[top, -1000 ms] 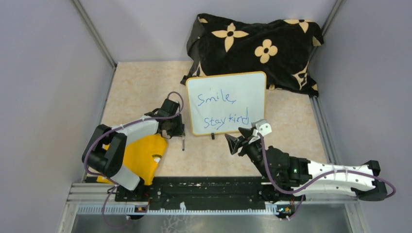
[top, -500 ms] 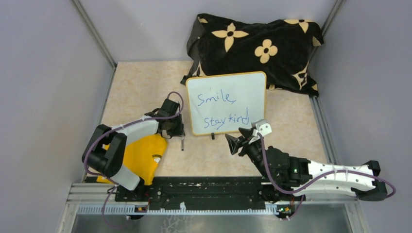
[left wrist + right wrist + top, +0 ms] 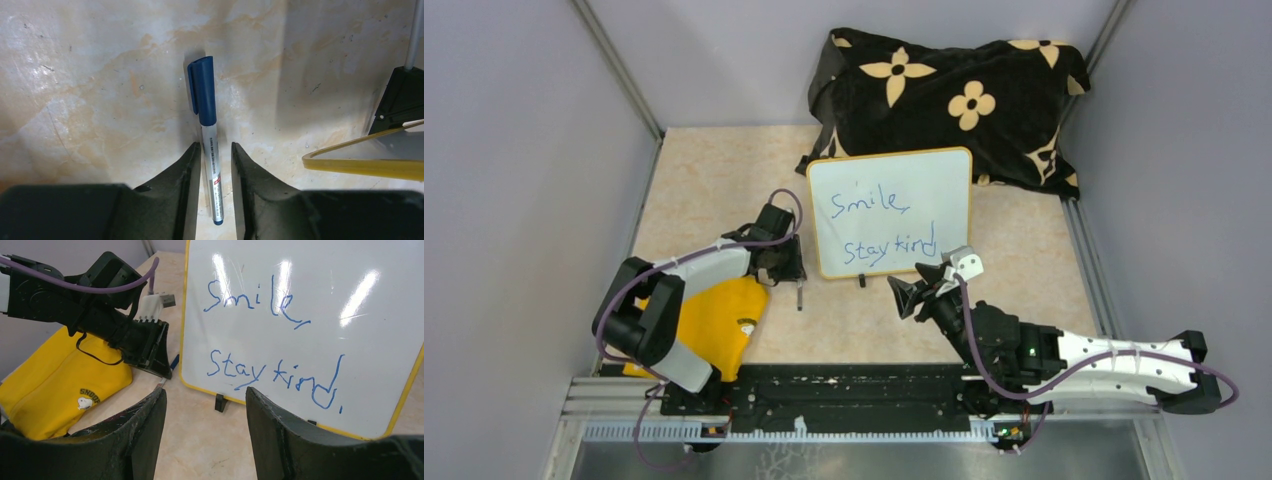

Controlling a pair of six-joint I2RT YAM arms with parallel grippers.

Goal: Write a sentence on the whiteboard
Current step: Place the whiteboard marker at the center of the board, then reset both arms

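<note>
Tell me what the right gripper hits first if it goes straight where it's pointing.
Probably the whiteboard, low on its face near "Stay kind", though depth is unclear and the table might come first.

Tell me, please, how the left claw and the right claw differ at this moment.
The left claw points down at the table and straddles a capped blue marker lying there; the right claw faces the whiteboard and holds nothing. The left claw's jaws stand barely wider than the marker; the right claw's stand wide apart. Both are black, two-fingered and open.
</note>
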